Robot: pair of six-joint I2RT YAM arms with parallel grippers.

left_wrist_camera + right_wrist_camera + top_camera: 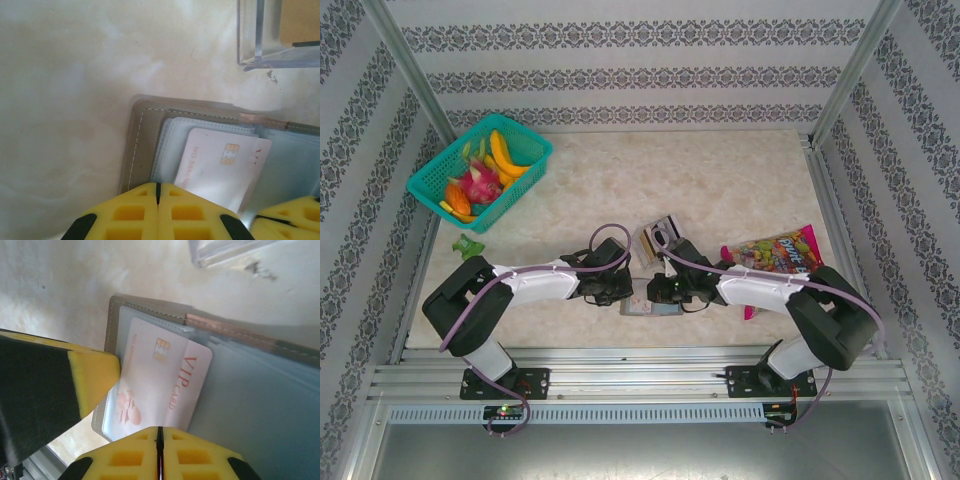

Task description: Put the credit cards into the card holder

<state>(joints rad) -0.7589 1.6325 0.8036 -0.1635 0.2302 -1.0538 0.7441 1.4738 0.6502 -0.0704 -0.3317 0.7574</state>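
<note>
Credit card [160, 372] (white VIP one) lies partly in clear pocket of card holder [260, 400] on worktop [720, 170], long axis running straight ahead of my R claw [159, 440], the closer arm, tips closed on nothing; L claw [158, 200] closed too, at holder's edge.

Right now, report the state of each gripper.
Left gripper: jaws shut, nothing between them, tips at the edge of the card holder.
Right gripper: jaws shut, nothing between them, tips against the VIP card.
</note>
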